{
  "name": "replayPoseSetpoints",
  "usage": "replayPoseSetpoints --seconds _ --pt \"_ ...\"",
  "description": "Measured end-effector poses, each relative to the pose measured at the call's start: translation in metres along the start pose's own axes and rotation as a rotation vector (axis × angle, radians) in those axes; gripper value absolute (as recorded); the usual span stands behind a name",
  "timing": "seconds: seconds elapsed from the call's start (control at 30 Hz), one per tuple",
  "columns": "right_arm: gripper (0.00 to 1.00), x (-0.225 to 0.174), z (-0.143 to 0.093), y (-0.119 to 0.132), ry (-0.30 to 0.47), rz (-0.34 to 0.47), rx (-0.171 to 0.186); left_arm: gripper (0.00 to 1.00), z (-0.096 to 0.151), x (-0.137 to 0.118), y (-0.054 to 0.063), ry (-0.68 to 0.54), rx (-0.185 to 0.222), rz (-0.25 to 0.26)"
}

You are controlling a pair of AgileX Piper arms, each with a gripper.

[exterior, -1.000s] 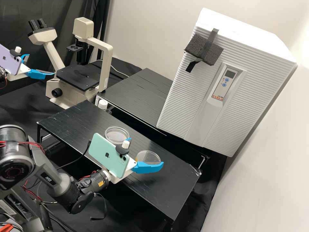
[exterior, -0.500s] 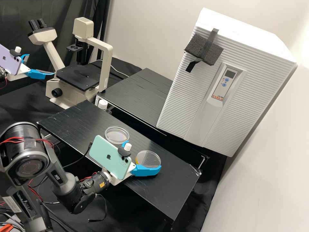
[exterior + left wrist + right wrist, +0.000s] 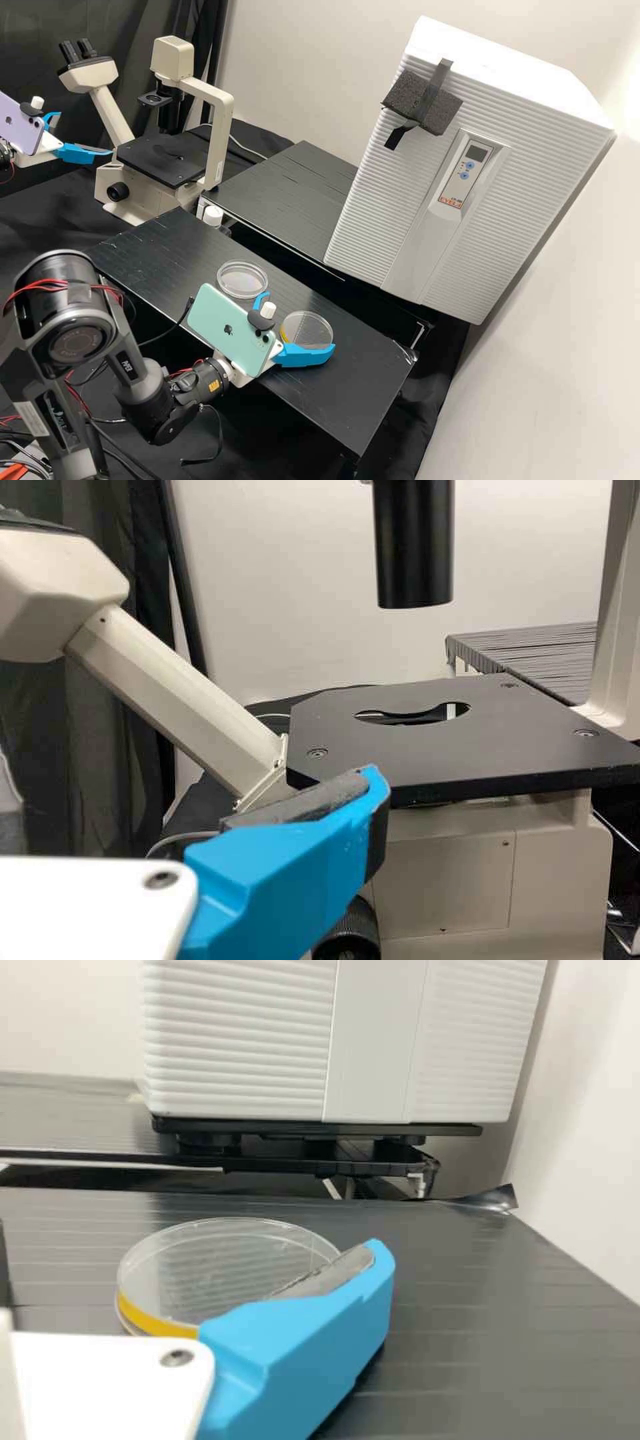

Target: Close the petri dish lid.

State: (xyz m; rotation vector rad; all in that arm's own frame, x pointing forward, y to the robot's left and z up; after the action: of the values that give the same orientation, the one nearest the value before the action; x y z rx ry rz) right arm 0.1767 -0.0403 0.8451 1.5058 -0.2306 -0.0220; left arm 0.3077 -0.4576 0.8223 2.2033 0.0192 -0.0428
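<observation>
In the high view, my right gripper (image 3: 299, 321) is closed at a round clear petri dish (image 3: 307, 329) with a yellow band at its side; a clear round cover appears to lie on top. That petri dish (image 3: 225, 1272) shows beside one finger of my right gripper (image 3: 190, 1270) in the right wrist view. A second clear round dish or lid (image 3: 242, 279) lies on the black bench, behind the green phone. My left gripper (image 3: 81, 135) is open and holds nothing, by the microscope at the upper left; the left wrist view shows one blue finger (image 3: 290, 860) before the microscope stage.
The black bench (image 3: 373, 380) carries both dishes. Behind it stand a white ribbed incubator (image 3: 380, 193) and another black table (image 3: 287, 193). The microscope (image 3: 163, 160) is at the back left, and a white-capped bottle (image 3: 213, 215) is at the bench's back edge.
My right gripper has shifted slightly down in the high view, and its far finger shows more beside the phone. The right arm's elbow has swung rightward. My left gripper and both dishes are unmoved.
</observation>
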Motion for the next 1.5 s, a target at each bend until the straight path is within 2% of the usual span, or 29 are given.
replayPoseSetpoints --seconds 0.27,0.97,1.3,1.5 --pt "0.00 0.001 0.003 -0.001 -0.005 -0.017 0.017 1.00 0.000 0.000 0.000 0.000 0.000 0.000" --pt "0.00 0.004 0.000 -0.003 0.018 -0.027 0.020 1.00 0.000 0.000 0.000 0.000 0.000 0.000" --pt "0.00 0.006 -0.005 -0.007 0.021 -0.021 0.040 1.00 0.000 0.000 0.000 0.000 0.000 0.000" --pt "0.00 0.004 -0.019 -0.006 0.082 -0.020 0.029 1.00 0.000 0.000 0.000 0.000 0.000 0.000"
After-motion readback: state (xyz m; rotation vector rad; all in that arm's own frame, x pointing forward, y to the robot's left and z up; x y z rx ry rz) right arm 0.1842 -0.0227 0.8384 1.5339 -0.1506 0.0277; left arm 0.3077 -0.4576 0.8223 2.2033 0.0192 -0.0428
